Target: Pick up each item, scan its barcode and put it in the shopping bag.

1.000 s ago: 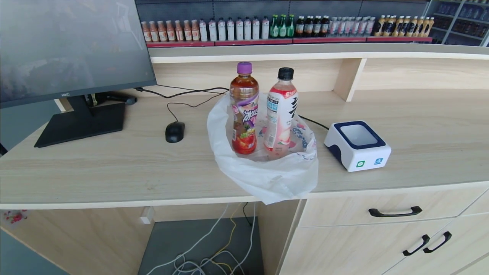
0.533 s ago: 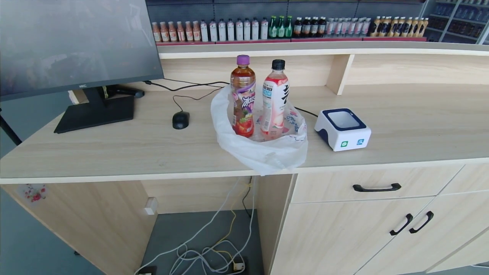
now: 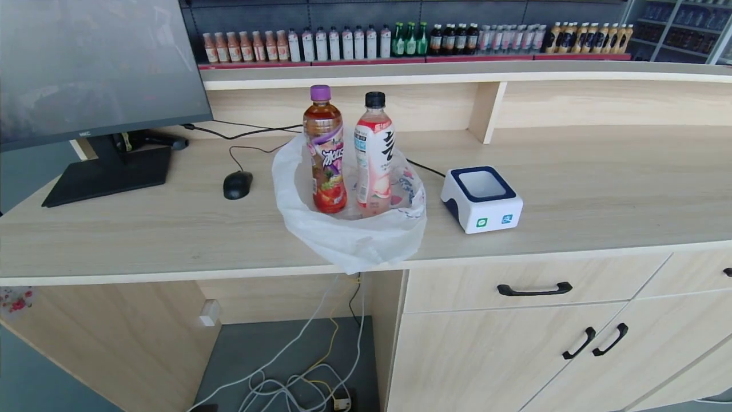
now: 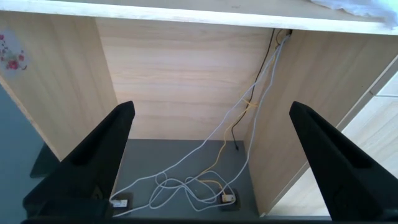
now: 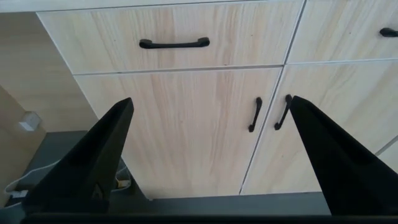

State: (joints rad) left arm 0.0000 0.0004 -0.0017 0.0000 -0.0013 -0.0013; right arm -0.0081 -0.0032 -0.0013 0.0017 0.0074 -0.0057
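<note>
Nothing on the table (image 3: 143,229) has moved since the earlier frames. The head camera has shifted, so the whole scene now sits further left and a little farther off than a second ago. Bottles, bag and scanner keep the same spacing.

Bag (image 3: 349,240): white plastic, open, mid-table at the front edge, with one fold hanging over the lip. Two bottles stand upright inside it, side by side. The purple-cap bottle (image 3: 326,151) is on the left and the black-cap bottle (image 3: 374,151) on the right, close together; cannot tell if they touch.

Scanner (image 3: 481,200): white box with a dark blue rim, on the table just right of the bag.

Mouse (image 3: 237,185) lies left of the bag. Monitor (image 3: 97,63) stands at the far left.

Left gripper (image 4: 211,106): raised, above table level, facing the open recess under the table. Its fingers (image 4: 93,162) are spread wide. Cables (image 4: 205,180) lie on the recess floor.

Right gripper (image 5: 211,99): also raised, facing the drawer front and cupboard doors. Its fingers (image 5: 336,162) are spread wide, and the drawer handle (image 5: 174,43) is ahead of them.
</note>
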